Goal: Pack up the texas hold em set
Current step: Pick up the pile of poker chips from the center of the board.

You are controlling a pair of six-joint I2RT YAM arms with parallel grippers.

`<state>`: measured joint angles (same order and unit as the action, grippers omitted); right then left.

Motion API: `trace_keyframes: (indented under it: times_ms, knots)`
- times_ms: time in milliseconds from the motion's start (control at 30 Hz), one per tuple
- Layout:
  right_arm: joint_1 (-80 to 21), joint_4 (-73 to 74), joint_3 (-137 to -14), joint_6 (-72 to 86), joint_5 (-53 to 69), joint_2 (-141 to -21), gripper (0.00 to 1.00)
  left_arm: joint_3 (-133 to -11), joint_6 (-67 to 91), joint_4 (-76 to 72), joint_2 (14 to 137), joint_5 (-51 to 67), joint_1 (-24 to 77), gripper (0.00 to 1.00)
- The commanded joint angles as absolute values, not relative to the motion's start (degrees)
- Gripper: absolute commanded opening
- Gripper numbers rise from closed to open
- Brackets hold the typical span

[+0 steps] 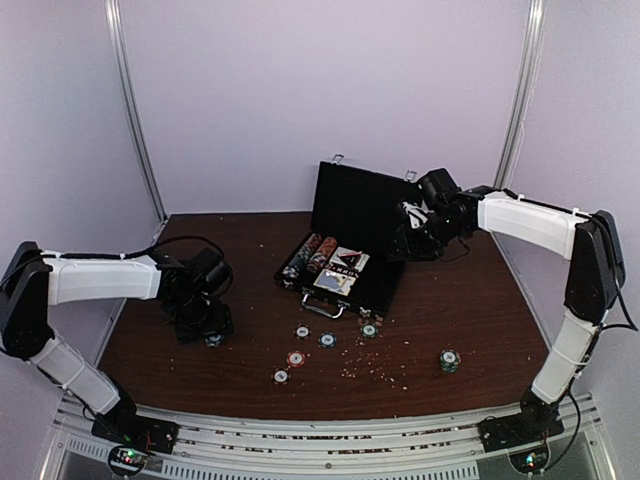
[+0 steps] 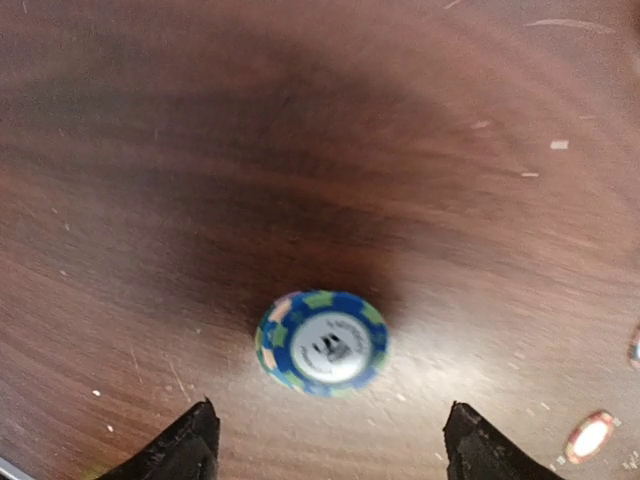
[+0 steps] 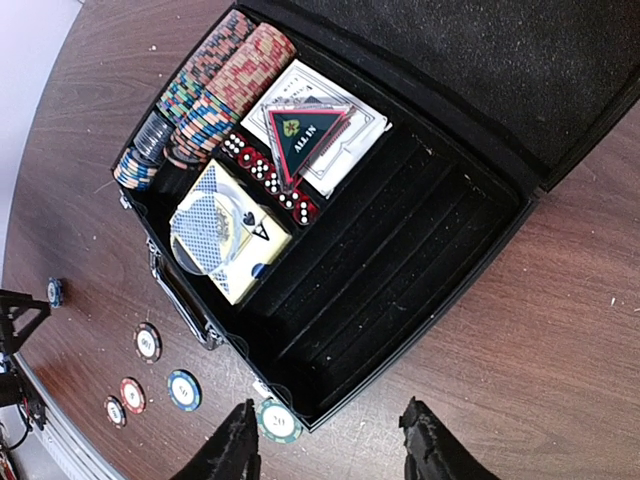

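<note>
The black case [image 1: 372, 287] lies open mid-table with its lid upright. In the right wrist view the case [image 3: 400, 270] holds rows of striped chips [image 3: 215, 85], a card deck [image 3: 230, 230], red dice [image 3: 265, 170] and a triangular "ALL IN" marker [image 3: 305, 130]; its right slots are bare. My left gripper [image 1: 205, 325] is open and hovers over a blue and green chip [image 2: 322, 343] that lies flat just ahead of the fingertips [image 2: 190, 445]. My right gripper [image 3: 330, 450] is open above the case's near right corner, beside a green "20" chip [image 3: 278, 421].
Loose chips lie in front of the case [image 1: 302, 331], [image 1: 327, 340], [image 1: 369, 329], [image 1: 296, 358], [image 1: 281, 376]. A small chip stack [image 1: 449, 359] stands at the right front. Pale glints of light dot the brown table [image 1: 480, 300]. Purple walls enclose the table.
</note>
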<state>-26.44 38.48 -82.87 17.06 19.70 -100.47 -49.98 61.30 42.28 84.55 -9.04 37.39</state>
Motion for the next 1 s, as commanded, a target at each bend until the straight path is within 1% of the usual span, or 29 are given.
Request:
trace_keyframes:
  times_ms: [0,200,467,567,867,933,967]
  knots:
    - [-26.72,36.3,-82.02,18.19,20.18,-97.66,0.5,-51.82,64.03,42.44,88.98,-6.72,35.89,0.8]
    - [-26.69,35.91,-82.13,18.43,20.4,-97.49,0.5,-53.2,67.02,41.95,91.32,-7.14,35.12,0.78]
    - [-26.72,35.42,-82.3,18.46,21.43,-97.88,0.49,-51.91,69.78,40.43,93.26,-5.85,34.12,0.7]
    - [-26.72,35.42,-82.59,18.29,21.83,-98.27,0.49,-51.39,70.55,40.16,93.58,-5.34,33.89,0.65]
    - [-26.79,35.15,-82.54,18.09,22.72,-98.46,0.49,-47.46,71.46,40.08,92.09,-5.32,33.87,0.44]
    - [-26.8,35.14,-82.44,18.11,22.84,-98.44,0.49,-47.01,71.46,40.08,91.66,-5.65,33.84,0.43]
    - [-26.81,35.1,-82.44,18.09,22.92,-98.44,0.49,-46.82,71.46,39.96,91.51,-5.83,33.77,0.45]
